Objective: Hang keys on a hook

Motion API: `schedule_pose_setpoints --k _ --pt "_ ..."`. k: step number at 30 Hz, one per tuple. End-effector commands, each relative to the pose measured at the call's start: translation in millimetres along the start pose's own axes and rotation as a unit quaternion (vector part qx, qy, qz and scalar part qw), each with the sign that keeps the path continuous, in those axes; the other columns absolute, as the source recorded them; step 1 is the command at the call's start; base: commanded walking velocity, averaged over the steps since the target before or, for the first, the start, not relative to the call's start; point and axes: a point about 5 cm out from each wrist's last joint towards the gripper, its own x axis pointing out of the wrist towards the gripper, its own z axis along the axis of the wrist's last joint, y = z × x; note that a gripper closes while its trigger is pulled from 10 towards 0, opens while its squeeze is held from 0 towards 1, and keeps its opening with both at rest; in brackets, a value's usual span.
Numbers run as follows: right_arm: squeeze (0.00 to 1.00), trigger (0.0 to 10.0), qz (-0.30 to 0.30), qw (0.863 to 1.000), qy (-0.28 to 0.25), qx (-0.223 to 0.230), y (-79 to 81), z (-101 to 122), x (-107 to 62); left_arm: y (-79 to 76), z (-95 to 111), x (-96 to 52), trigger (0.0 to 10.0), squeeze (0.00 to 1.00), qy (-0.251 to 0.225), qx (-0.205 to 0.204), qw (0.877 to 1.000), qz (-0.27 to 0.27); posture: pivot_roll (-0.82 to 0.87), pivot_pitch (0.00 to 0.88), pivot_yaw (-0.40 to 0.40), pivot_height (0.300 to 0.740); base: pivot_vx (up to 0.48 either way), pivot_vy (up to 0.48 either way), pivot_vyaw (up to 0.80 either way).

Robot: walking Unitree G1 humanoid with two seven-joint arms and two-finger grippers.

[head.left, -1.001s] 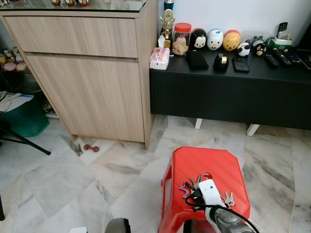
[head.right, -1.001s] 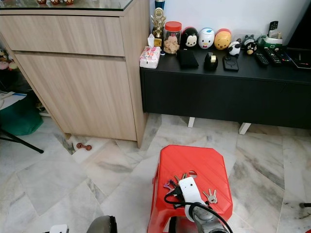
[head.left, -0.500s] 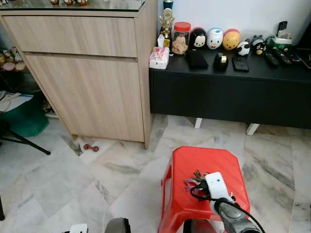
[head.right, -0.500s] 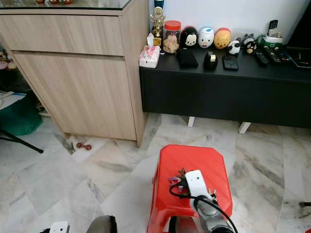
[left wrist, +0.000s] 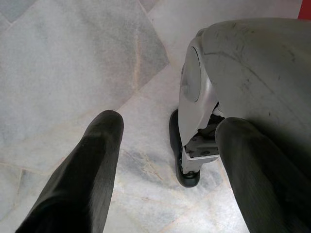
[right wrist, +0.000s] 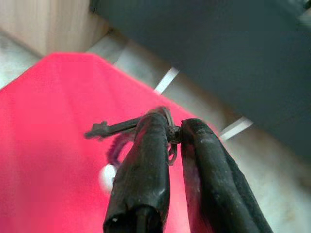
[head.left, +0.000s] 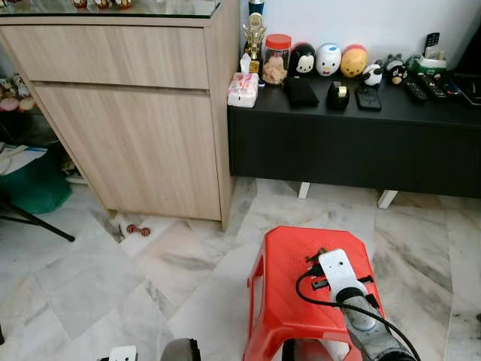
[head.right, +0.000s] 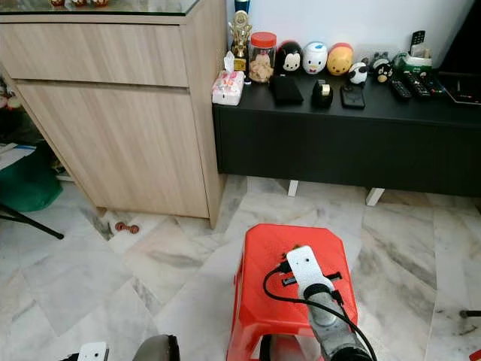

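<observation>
Silver right arm [head.left: 359, 312] with white wrist block, black cable, glossy black fingers [right wrist: 146, 165]

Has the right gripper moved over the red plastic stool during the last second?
Yes. The right gripper, shut on the keys, went from the red plastic stool's middle towards its back edge.

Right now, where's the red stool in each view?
Left eye: red stool bottom centre-right, under the right end effector.
Right eye: bottom centre.
Left wrist: a red sliver at the top corner.
Right wrist: red top behind the keys.
Shared landmark: black cabinet.
</observation>
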Motion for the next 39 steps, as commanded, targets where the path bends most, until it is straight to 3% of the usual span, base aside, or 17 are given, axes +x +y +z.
schedule_pose_setpoints --k 1,5,6,7,16,18,20,22,39 --pt "0.00 0.0 -0.025 0.999 -0.035 -0.004 -7.5 10.1 2.0 -4.6 -3.0 0.6 10.0 0.00 0.013 0.009 1.000 -0.008 0.04 0.000 -0.053 0.617 0.000 0.000 0.00" --pt "0.00 0.1 -0.020 0.998 -0.061 0.016 -6.9 18.6 2.6 -4.9 -2.3 0.8 10.0 0.00 0.013 0.009 1.000 -0.009 0.04 0.000 -0.053 0.617 0.000 0.000 0.00" --pt "0.00 5.6 -0.018 0.997 -0.070 0.021 -6.0 21.0 2.3 -5.0 -2.2 0.8 10.0 0.00 0.012 0.009 1.000 -0.009 0.04 0.000 -0.054 0.617 0.000 0.000 0.00" --pt "0.00 10.0 -0.017 0.997 -0.076 0.024 -5.5 22.6 1.9 -5.1 -2.1 0.9 10.0 0.00 0.012 0.009 1.000 -0.009 0.04 0.000 -0.054 0.617 0.000 0.000 0.00" --pt "0.00 10.0 -0.042 0.993 -0.091 0.063 -2.4 25.0 -3.5 -5.7 -0.8 1.3 10.0 0.00 0.011 0.009 1.000 -0.009 0.04 0.000 -0.056 0.617 0.000 0.000 0.00" --pt "0.00 10.0 -0.051 0.990 -0.083 0.097 -2.6 23.5 -4.3 -5.6 -0.7 1.3 10.0 0.00 0.010 0.008 1.000 -0.009 0.04 0.000 -0.056 0.617 0.000 0.000 0.00" --pt "0.00 10.0 -0.076 0.979 -0.055 0.184 -4.6 18.7 -4.4 -5.3 -0.9 1.2 10.0 0.00 0.011 0.008 1.000 -0.009 0.04 0.000 -0.055 0.617 0.000 0.000 0.00" --pt "0.00 10.0 -0.085 0.969 -0.042 0.230 -4.8 15.5 -5.0 -5.1 -1.2 1.1 10.0 0.00 0.011 0.009 1.000 -0.009 0.03 0.000 -0.054 0.617 0.000 0.000 0.00" --pt "0.00 10.0 -0.084 0.964 -0.049 0.249 -9.4 18.2 -3.9 -5.8 -2.5 0.9 10.0 0.00 0.013 0.006 1.000 -0.011 0.03 0.000 -0.054 0.617 0.000 0.000 0.00"
